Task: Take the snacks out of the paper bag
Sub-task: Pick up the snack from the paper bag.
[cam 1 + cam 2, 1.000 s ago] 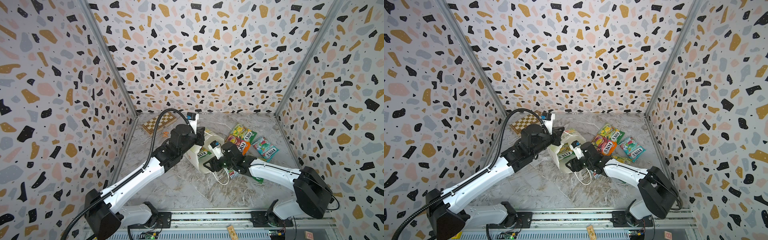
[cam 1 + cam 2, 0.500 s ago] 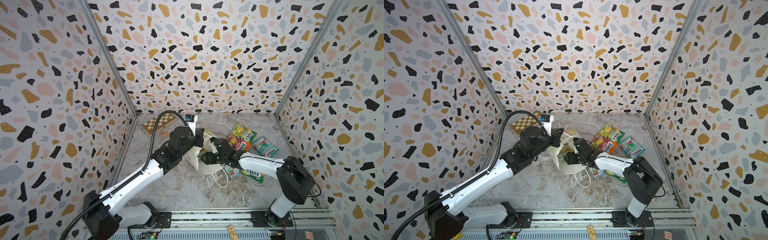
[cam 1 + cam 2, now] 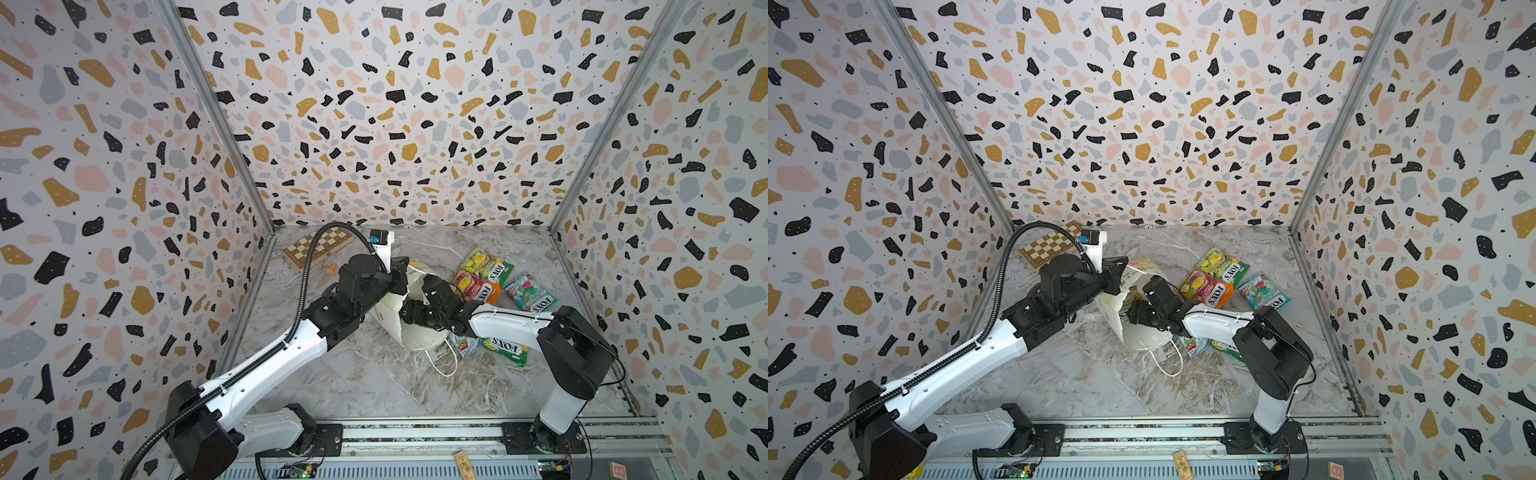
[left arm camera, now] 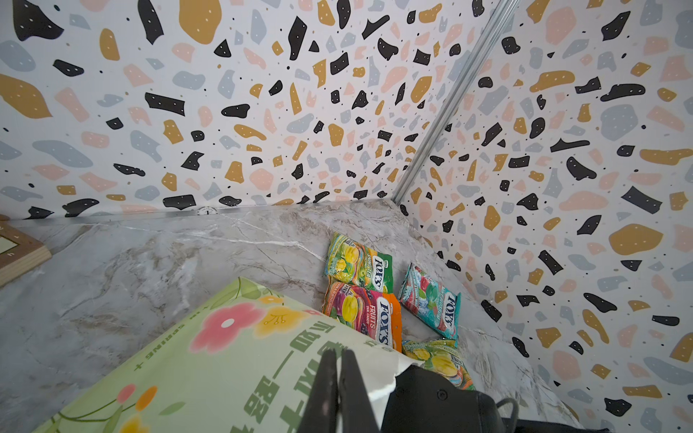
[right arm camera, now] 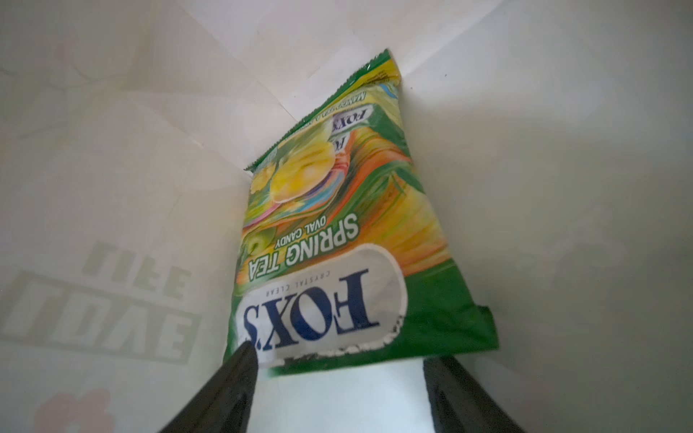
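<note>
The left gripper [image 4: 340, 378] is pressed together, pinching the bag [image 4: 225, 356] by its rim. The right gripper [image 5: 337, 397] is spread wide inside the bag. One finger [image 5: 225, 393] is at the near corner of a green-yellow packet [image 5: 337, 232] lying inside; whether it touches, I cannot tell. In both top views the bag lies tipped over mid-table [image 3: 353, 382]. Three packets [image 3: 476, 289] lie at its 2 o'clock and two more [image 3: 505, 349] at 4 o'clock, by the right arm. A chessboard [image 3: 318, 247] sits at 10 o'clock. Terrazzo walls [image 3: 415, 124] enclose the marble table.
</note>
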You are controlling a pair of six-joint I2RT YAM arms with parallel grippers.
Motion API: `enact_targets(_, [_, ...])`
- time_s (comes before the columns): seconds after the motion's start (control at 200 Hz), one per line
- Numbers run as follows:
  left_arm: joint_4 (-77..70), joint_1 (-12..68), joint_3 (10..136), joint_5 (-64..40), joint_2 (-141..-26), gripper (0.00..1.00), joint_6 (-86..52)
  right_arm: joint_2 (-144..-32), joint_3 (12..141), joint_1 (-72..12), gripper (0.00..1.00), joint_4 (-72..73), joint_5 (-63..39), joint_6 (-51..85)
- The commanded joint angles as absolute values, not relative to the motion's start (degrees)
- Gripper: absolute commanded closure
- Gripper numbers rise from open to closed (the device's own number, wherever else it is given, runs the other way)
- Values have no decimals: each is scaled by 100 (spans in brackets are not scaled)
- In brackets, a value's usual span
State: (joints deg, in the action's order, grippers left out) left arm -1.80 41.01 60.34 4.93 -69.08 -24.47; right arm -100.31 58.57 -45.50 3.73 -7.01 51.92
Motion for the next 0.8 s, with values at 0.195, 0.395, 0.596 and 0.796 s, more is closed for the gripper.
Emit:
enact_targets(0.195, [-535, 4104, 6044, 510, -6768, 100, -2452, -10337, 6203, -4543, 39, 732, -373, 5557])
enact_targets(0.395, [-495, 4104, 6019, 590, -6715, 100, -2409, -10495, 6381, -4549, 68, 860, -461, 5394])
enact_targets(0.596, [-428, 4104, 5988, 800, -6723, 100, -2374, -10258, 6391, -4562, 93, 923, -439, 5047])
enact_targets(0.796, [-384, 4103, 5942, 1178, -6763, 100, -2426, -9761, 6234, -4579, 100, 1053, -551, 4618])
